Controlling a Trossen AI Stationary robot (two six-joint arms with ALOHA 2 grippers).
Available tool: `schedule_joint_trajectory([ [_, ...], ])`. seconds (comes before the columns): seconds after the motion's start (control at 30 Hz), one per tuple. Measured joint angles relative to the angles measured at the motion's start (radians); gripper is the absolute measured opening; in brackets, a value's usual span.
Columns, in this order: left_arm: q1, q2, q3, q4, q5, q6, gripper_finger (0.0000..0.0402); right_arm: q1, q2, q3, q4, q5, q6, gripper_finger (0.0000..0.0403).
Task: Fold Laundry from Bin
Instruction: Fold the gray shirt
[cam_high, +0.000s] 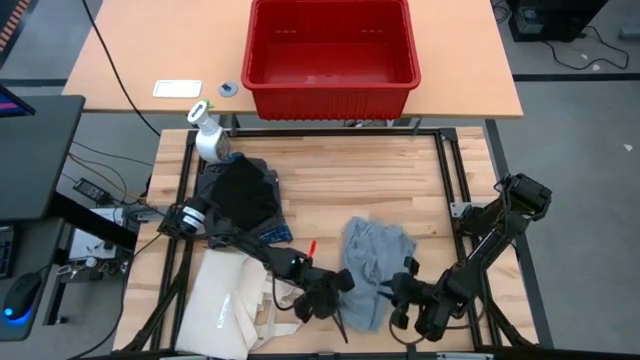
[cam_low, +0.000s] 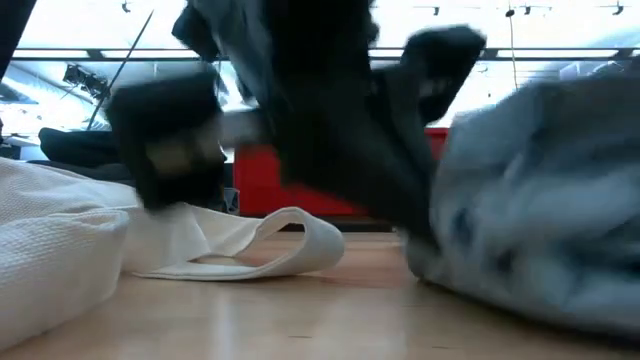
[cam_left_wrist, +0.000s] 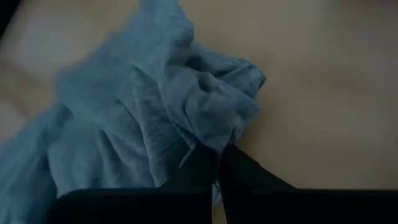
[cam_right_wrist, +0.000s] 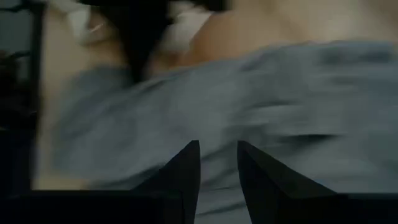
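A light grey garment (cam_high: 372, 255) lies crumpled on the wooden table near its front edge; it also shows in the low view (cam_low: 540, 220). My left gripper (cam_high: 338, 288) is at the garment's left edge, shut on it (cam_left_wrist: 219, 152). My right gripper (cam_high: 398, 292) is at the garment's near right side, its fingers a little apart (cam_right_wrist: 217, 155) over the cloth (cam_right_wrist: 261, 99). A black piece (cam_high: 240, 195) lies heaped on a plaid shirt (cam_high: 280, 232) at the left. The red bin (cam_high: 330, 90) stands on the far table with nothing showing in it. My left gripper pinches a raised fold (cam_left_wrist: 208, 140) at the light grey garment's left edge between its two fingers. One layer or several, I cannot tell. The rest of the garment lies slack on the table. My right gripper: I cannot tell whether its fingers touch the cloth below them.
A cream tote bag (cam_high: 230, 300) lies at the near left, its handle loop (cam_low: 290, 240) close to my left arm. A white spray bottle (cam_high: 205, 135) stands at the far left. Bare wood (cam_high: 350, 180) lies between the garments and the bin.
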Motion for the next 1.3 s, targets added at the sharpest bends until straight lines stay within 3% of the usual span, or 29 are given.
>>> schedule_joint_trajectory([
  [0.17,0.001,-0.062,0.0,0.027,0.207,-0.171,0.0008,-0.004,-0.001,-0.016,-0.048,0.158,0.014,0.0104],
  [0.33,0.035,-0.108,0.001,0.034,0.34,-0.358,0.0003,-0.06,-0.001,-0.118,0.031,0.171,-0.01,0.0091],
  [0.6,0.122,-0.112,0.001,0.123,0.419,-0.582,0.0002,-0.13,0.042,-0.342,0.551,0.089,-0.144,0.0079],
  [0.83,0.264,-0.112,0.001,0.194,0.424,-0.747,0.0001,-0.192,0.244,-0.278,0.802,-0.073,-0.231,0.0069],
  [1.0,0.344,-0.112,0.001,0.185,0.422,-0.762,0.0001,-0.143,0.171,-0.246,0.706,-0.131,-0.242,0.0054],
  [1.3,0.41,-0.1,0.001,0.158,0.414,-0.765,0.0,-0.061,-0.076,-0.242,0.26,-0.017,0.057,0.0038],
])
